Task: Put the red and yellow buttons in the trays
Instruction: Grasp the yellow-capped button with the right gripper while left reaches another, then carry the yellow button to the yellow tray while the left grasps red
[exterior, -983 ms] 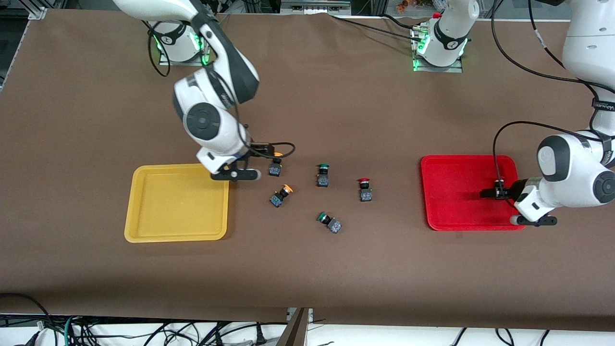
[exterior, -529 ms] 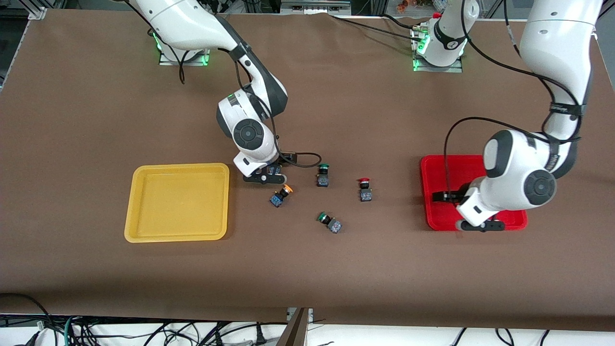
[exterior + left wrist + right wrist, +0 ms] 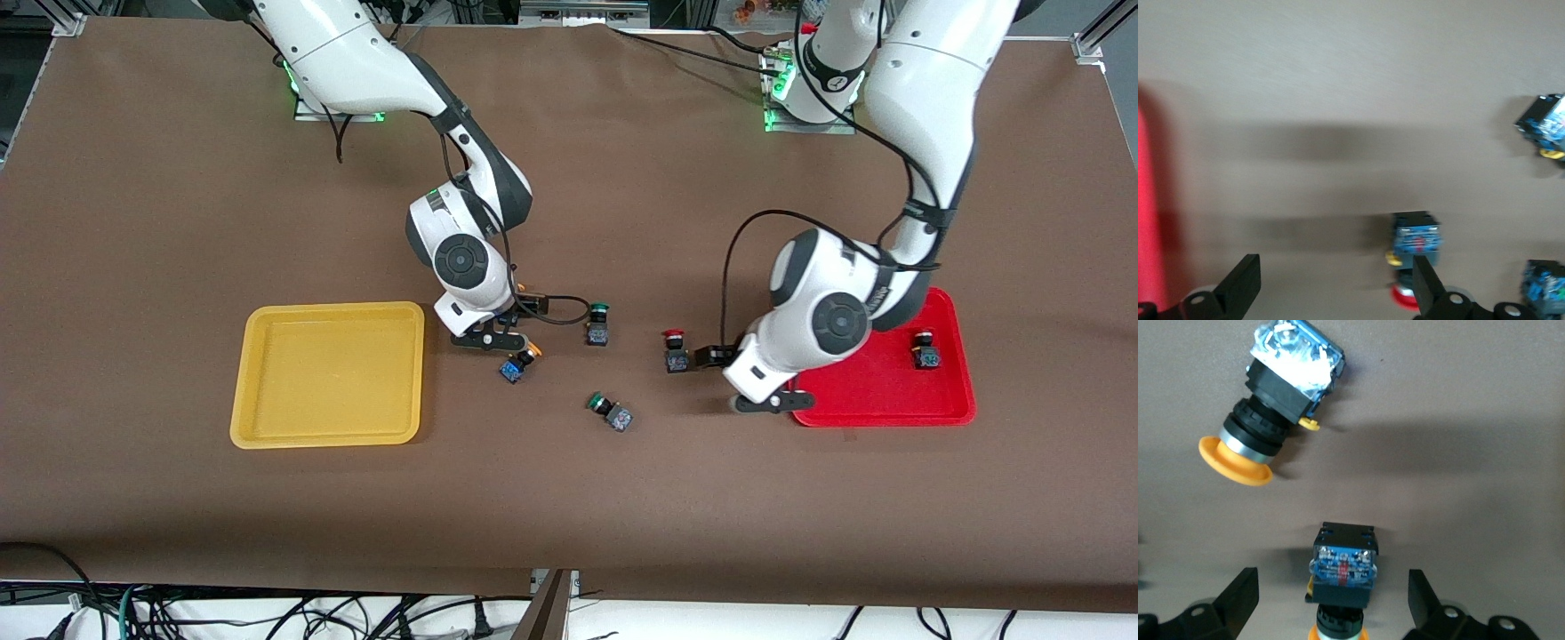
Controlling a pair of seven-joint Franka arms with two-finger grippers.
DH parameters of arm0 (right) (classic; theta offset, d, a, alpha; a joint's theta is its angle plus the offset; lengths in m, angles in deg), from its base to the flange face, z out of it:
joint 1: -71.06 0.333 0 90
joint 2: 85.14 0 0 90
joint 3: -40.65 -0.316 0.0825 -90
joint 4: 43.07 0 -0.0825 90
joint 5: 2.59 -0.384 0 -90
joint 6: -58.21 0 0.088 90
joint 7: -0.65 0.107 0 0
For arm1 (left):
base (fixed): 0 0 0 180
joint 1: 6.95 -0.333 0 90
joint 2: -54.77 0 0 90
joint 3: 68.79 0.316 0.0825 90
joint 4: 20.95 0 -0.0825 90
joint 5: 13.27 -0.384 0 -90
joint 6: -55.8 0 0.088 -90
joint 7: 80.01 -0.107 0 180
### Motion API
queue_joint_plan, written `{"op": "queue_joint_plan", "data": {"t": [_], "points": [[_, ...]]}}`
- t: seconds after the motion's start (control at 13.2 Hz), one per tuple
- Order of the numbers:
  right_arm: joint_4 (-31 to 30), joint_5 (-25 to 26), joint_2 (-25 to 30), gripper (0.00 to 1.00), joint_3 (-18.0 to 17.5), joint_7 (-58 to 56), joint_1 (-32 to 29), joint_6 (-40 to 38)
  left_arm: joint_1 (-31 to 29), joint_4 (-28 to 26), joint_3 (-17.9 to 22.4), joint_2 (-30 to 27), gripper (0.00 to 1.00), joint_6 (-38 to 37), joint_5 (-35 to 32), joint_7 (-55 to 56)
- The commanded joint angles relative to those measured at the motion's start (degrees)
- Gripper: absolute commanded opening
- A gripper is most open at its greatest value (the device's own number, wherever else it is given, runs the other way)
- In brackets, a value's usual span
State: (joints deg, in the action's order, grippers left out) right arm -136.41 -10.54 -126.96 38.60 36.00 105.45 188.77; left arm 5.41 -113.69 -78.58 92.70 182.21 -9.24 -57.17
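Observation:
My right gripper [image 3: 500,331] [image 3: 1331,603] is low over the table beside the yellow tray [image 3: 327,431]. It is open, and its fingers stand either side of a yellow button [image 3: 1341,570] lying on its side, without touching it. A second yellow button [image 3: 516,364] [image 3: 1275,413] lies just nearer the front camera. My left gripper [image 3: 725,373] [image 3: 1335,287] is open and empty, low between the red tray [image 3: 876,411] and a red button [image 3: 674,349] [image 3: 1415,243] that sits close by one finger. Another red button [image 3: 926,353] rests in the red tray.
Two green-capped switches lie mid-table, one [image 3: 597,324] between the yellow and red buttons, one [image 3: 609,412] nearer the front camera. The yellow tray holds nothing. Bare brown cloth surrounds the cluster and both trays.
My left arm swung from over the red tray toward the red button on the table, uncovering a red button in the tray. My right gripper moved from the yellow tray's corner to around a yellow button.

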Motion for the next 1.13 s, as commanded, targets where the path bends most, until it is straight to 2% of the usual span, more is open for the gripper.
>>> {"op": "queue_joint_plan", "data": {"t": [0.0,0.15,0.3,0.45,0.6,0.76,0.98,1.06], "points": [[0.5,0.3,-1.2,0.89,0.2,0.7,0.2,1.7,3.5,0.4,1.1,1.1,1.00,1.4,0.1,3.3],[0.5,0.3,-1.4,0.76,0.2,0.7,0.2,1.7,5.1,0.4,1.3,1.8,1.00,2.4,0.1,4.2],[0.5,0.4,-1.3,0.51,0.2,0.4,0.0,1.5,6.4,0.3,1.6,2.8,1.00,4.0,-0.2,6.1],[0.6,0.4,-0.7,0.37,0.3,-0.3,-0.3,1.2,6.9,0.3,1.5,3.3,1.00,4.6,-3.2,7.4],[0.9,0.5,1.6,0.35,1.0,-1.4,-1.2,-2.0,7.5,0.3,1.5,3.9,1.00,4.8,-5.9,9.8],[1.1,0.6,3.9,0.35,3.4,-6.1,-1.5,-5.8,7.9,0.3,1.5,4.3,0.99,5.2,-6.3,11.2],[0.5,0.6,5.3,0.35,11.1,-20.5,-1.5,-10.6,7.9,0.3,1.5,4.5,0.85,5.2,-6.3,11.5],[0.0,0.6,5.3,0.35,13.5,-26.0,-1.5,-10.7,7.9,0.3,1.5,4.7,0.75,5.2,-6.2,11.5]]}}
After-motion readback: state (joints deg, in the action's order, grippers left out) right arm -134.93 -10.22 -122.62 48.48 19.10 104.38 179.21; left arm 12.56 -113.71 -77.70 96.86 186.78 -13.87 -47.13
